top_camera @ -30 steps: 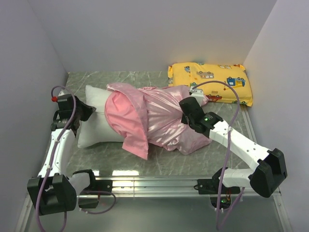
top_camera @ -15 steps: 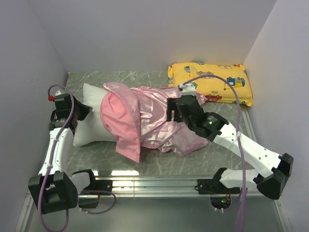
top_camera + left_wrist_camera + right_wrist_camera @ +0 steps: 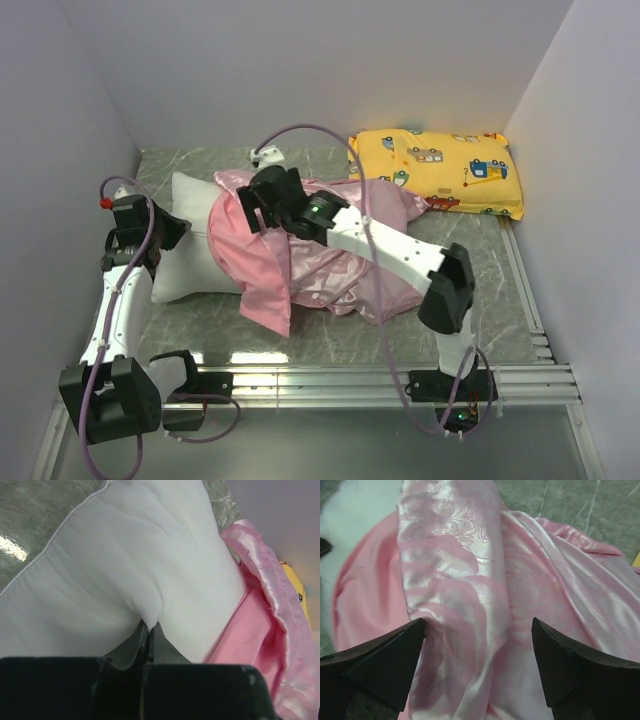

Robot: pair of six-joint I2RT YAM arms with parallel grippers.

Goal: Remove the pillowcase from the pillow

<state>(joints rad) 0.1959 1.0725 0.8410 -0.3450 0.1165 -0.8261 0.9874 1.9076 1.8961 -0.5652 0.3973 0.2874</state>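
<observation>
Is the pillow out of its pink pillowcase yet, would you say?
Partly: one end of the pillow is bare; the pillowcase covers the rest.

pillowcase (image 3: pixel 300 265): glossy pink satin, faint tone-on-tone swirls in the sheen
pillow (image 3: pixel 185 270): plain white
small pillow (image 3: pixel 440 170): yellow, printed with blue, red and grey cartoon vehicles
table (image 3: pixel 190 165): grey-green marbling, pale veins
left arm (image 3: pixel 112 310) and right arm (image 3: pixel 385 243): white links, black joints
cable (image 3: pixel 300 127): lilac
walls (image 3: pixel 300 70): pale lilac-white
</observation>
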